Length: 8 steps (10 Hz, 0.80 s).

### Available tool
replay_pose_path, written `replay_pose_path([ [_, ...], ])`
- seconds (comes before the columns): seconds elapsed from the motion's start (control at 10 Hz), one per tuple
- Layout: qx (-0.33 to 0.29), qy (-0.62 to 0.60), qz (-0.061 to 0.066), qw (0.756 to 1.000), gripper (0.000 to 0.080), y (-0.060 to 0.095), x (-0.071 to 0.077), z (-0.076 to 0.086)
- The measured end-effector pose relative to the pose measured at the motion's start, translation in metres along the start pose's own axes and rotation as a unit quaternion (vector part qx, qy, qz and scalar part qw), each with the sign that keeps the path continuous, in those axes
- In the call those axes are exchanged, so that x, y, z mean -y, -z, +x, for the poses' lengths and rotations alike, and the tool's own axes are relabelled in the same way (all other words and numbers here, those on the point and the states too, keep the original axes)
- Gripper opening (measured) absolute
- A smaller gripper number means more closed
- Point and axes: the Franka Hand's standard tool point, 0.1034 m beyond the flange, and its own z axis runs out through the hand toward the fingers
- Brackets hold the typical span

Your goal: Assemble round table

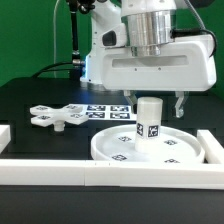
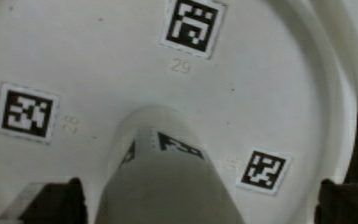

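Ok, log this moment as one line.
leg upright on disc | jaws open, straddling leg | foot piece on table, apart from disc

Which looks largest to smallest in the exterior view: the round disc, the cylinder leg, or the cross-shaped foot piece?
1. round disc: clearly largest.
2. cross-shaped foot piece and cylinder leg: too close to rank; the foot spreads wider, the leg stands taller.

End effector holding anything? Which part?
Nothing held. The end effector is open, fingers either side of the upright leg on the disc, gaps showing.
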Motion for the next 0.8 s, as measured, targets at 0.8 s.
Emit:
replay_pose_path([
  [0.8, 0.010, 0.370, -0.035, 0.928, 0.0649, 0.0045, 0.0029, 0.0032],
])
